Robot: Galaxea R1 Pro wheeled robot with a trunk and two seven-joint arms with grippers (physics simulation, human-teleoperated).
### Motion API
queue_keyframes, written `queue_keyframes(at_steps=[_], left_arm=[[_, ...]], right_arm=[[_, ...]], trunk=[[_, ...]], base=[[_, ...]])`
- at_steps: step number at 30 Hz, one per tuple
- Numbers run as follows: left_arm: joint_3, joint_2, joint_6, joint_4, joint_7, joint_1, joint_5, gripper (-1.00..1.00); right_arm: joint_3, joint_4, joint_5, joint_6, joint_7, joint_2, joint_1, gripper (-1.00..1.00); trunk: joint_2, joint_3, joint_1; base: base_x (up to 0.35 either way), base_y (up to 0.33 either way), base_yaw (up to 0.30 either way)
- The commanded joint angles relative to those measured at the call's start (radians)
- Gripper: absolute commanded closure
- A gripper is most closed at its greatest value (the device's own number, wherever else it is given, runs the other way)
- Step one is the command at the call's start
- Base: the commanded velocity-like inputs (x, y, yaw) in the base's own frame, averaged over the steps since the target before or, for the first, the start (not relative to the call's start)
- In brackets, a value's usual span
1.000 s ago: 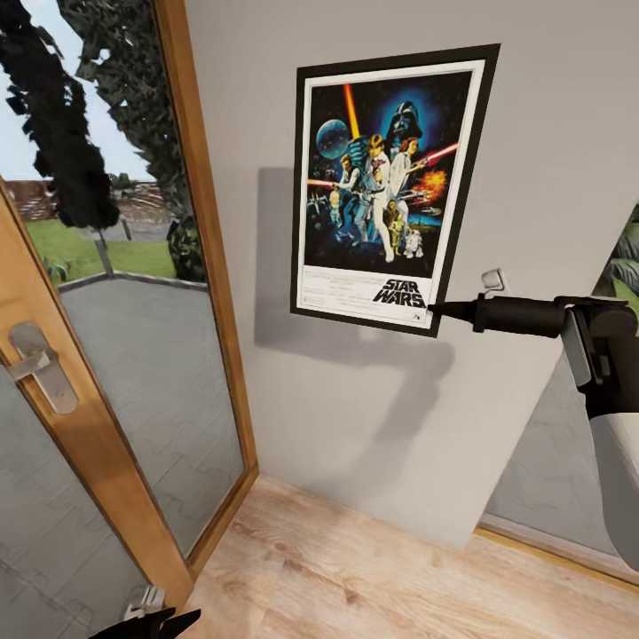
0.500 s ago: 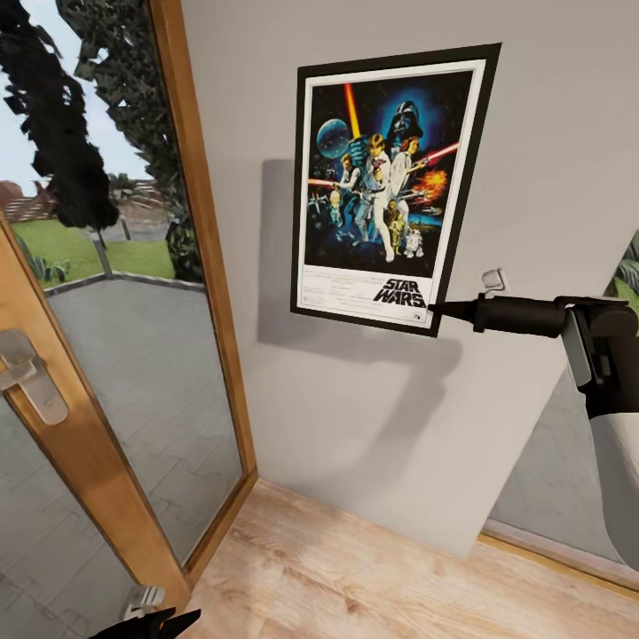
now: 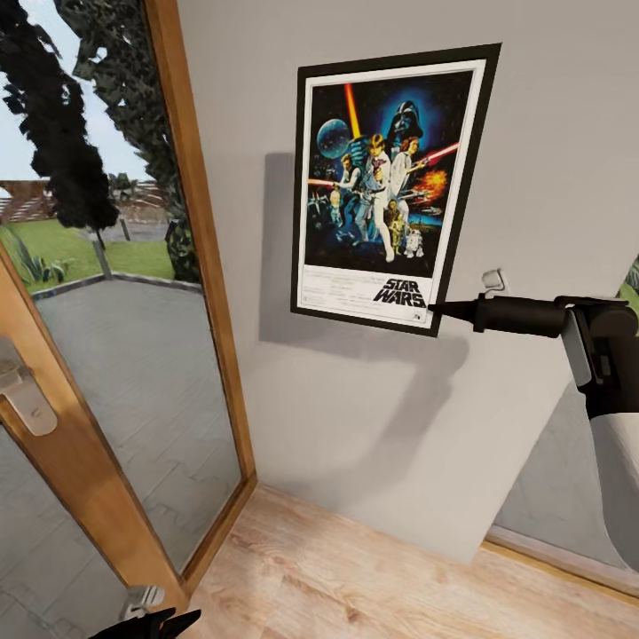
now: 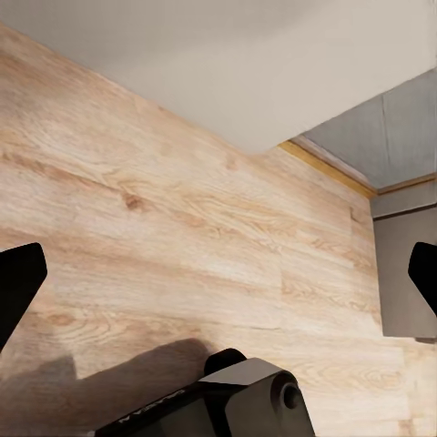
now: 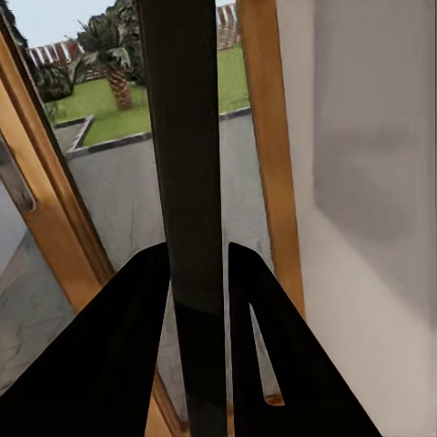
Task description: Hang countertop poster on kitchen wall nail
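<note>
The Star Wars poster (image 3: 382, 186) stands upright in front of the plain light-grey wall (image 3: 355, 426) and throws a shadow on it. My right gripper (image 3: 435, 310) is shut on the poster's lower right corner. In the right wrist view the poster's dark edge (image 5: 187, 137) runs between the two black fingers (image 5: 118, 346). My left gripper (image 3: 146, 626) hangs low near the floor, and its fingertips (image 4: 18, 282) stand wide apart, open and empty. I cannot make out a wall nail; the countertop is out of view.
A glass door in a wooden frame (image 3: 200, 266) with a metal handle (image 3: 22, 395) stands left of the wall, with a terrace and garden behind it. A small white fitting (image 3: 491, 280) sits on the wall by the poster's corner. Wooden floor (image 3: 355, 577) lies below.
The view has shifted a little: the door handle slid left and down and the wall's foot sank lower. The poster and my right gripper keep their place in the picture.
</note>
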Motion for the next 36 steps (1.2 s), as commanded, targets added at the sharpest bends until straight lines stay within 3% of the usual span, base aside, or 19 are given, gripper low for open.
queue_keyframes(at_steps=[1,36], left_arm=[[-0.005,0.001,0.009,0.000,-0.002,-0.001,0.010,-1.00],[-0.005,0.001,0.009,0.000,-0.002,-0.001,0.010,-1.00]], right_arm=[[0.000,0.000,-0.004,0.009,0.002,0.000,-0.001,1.00],[-0.002,0.001,-0.004,0.009,0.002,0.000,0.000,1.00]], trunk=[[-0.002,-0.002,0.001],[-0.002,-0.002,0.001]], base=[[0.056,0.000,0.000],[0.080,0.000,0.000]])
